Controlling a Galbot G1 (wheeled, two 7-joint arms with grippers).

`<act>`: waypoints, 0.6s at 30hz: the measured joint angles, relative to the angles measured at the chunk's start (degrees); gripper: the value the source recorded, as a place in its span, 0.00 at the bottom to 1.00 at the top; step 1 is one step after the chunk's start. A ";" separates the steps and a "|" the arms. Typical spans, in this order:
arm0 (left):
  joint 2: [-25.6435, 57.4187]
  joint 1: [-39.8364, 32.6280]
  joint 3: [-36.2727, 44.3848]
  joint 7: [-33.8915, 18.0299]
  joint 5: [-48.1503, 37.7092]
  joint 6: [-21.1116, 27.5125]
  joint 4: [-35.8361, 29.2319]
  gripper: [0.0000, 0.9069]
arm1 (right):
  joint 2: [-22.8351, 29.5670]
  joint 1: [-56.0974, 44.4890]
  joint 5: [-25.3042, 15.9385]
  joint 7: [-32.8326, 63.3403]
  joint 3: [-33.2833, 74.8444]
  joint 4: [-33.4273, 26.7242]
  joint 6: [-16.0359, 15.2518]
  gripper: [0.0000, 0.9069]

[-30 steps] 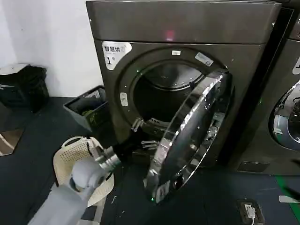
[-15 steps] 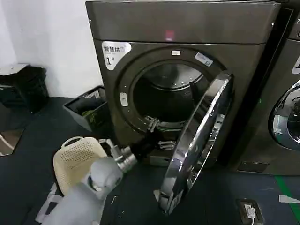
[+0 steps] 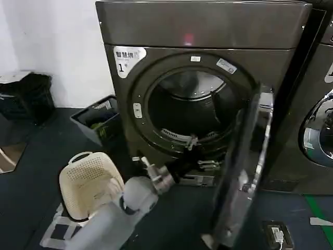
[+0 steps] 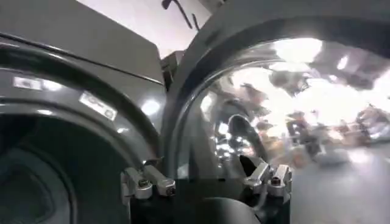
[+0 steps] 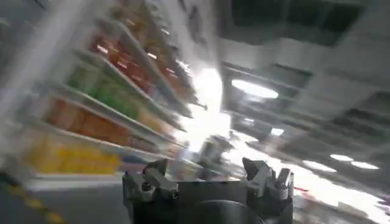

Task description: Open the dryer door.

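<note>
The dark grey-brown dryer [image 3: 208, 31] stands with its drum mouth exposed; the dryer door [image 3: 244, 166] hangs swung wide on its right-hand hinge, edge-on to the head camera (chrome ring facing away); the left gripper [image 3: 200, 153] reaches in just below the drum opening beside the door's inner side, fingers spread apart and holding nothing; a cream basket [image 3: 86, 182] sits on the floor to the left.

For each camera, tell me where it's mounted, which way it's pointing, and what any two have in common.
Head: on the robot's head, looking down at the dryer door swung open; left arm and left claw show.
Left wrist: on the left arm, facing the door's chrome ring; claw fingers spread.
Right wrist: on the right arm, facing shelves and ceiling lights; right claw open.
Head and left wrist share the door.
</note>
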 joint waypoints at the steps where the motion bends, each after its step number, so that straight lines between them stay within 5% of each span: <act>1: -0.50 -0.41 0.81 -1.19 0.50 0.13 0.27 1.00 | 0.48 0.23 -0.38 1.06 0.55 0.13 -1.17 1.00; 5: -3.26 -1.96 4.47 -4.64 1.91 0.83 1.69 1.00 | 1.92 1.23 -2.32 5.00 2.53 0.39 -3.68 1.00; 18: -13.48 -6.29 11.94 -7.51 3.39 1.19 9.07 1.00 | 7.93 2.18 -9.59 12.12 8.31 2.14 -3.13 1.00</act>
